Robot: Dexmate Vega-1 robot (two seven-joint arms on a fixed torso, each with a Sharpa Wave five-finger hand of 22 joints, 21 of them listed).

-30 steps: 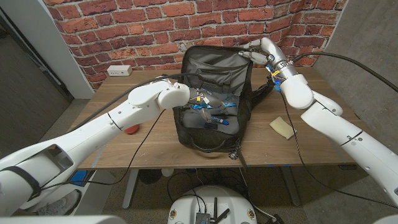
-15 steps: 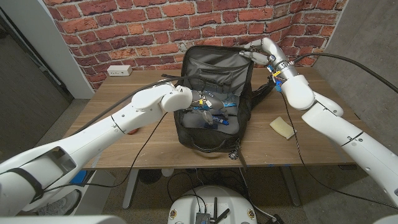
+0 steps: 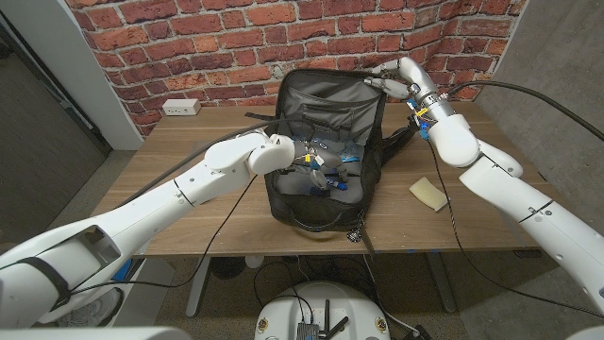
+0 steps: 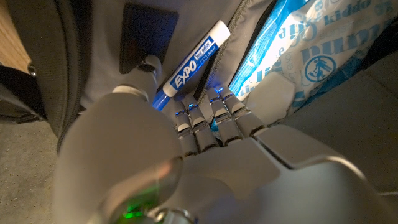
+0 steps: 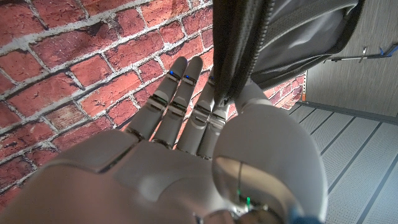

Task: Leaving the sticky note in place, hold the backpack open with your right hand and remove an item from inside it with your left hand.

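Observation:
A black backpack (image 3: 363,156) lies open on the table with its grey-lined flap (image 3: 326,99) raised. My right hand (image 3: 385,76) pinches the flap's zipper edge (image 5: 229,43) between thumb and fingers (image 5: 180,93) and holds it up by the brick wall. My left hand (image 3: 307,159) reaches down inside the backpack. In the left wrist view a blue EXPO marker (image 4: 189,62) lies on the lining, its lower end between the thumb and curled fingers (image 4: 199,121) of my left hand (image 4: 180,149); whether they grip it is unclear. A blue and white plastic packet (image 4: 311,56) lies beside it. A yellow sticky note pad (image 3: 427,194) sits right of the backpack.
A white power strip (image 3: 179,107) lies at the table's back left by the brick wall. Black cables trail from both arms across the table (image 3: 236,222). A backpack strap (image 3: 401,142) lies between the backpack and the sticky notes.
My left hand has closed a little, staying over the marker in the backpack. My right hand still holds the flap up in the same place.

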